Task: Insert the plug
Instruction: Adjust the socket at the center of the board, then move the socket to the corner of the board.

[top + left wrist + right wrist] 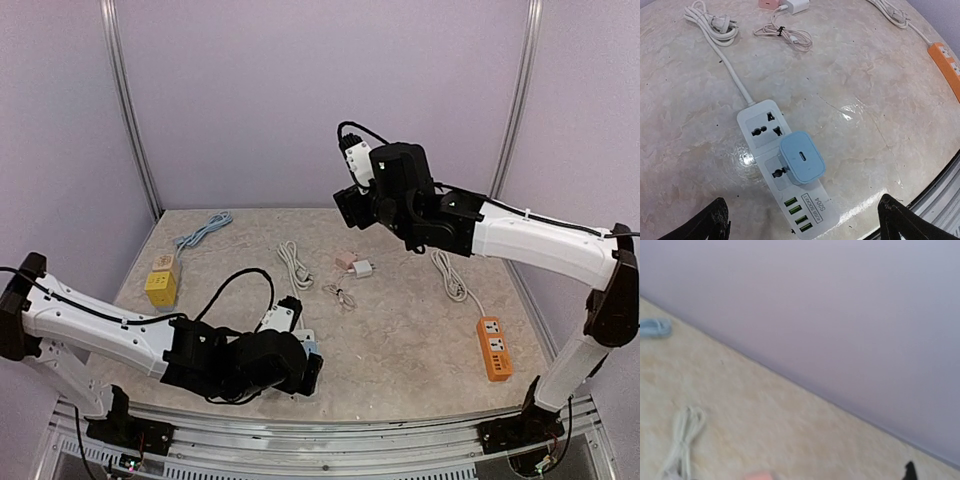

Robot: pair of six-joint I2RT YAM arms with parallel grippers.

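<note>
Left gripper (805, 222) (gaping) hovers over plug (801, 157) — on strip (760, 120).

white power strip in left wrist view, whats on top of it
On the power strip, a light blue charger sits over the second socket, hiding most of it. The first socket and green USB ports are bare. Its prongs are covered, so seating is unclear.

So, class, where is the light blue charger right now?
Left wrist view, centre: the light blue charger sits on the white power strip, on its socket nearest the open left pincer.
</note>
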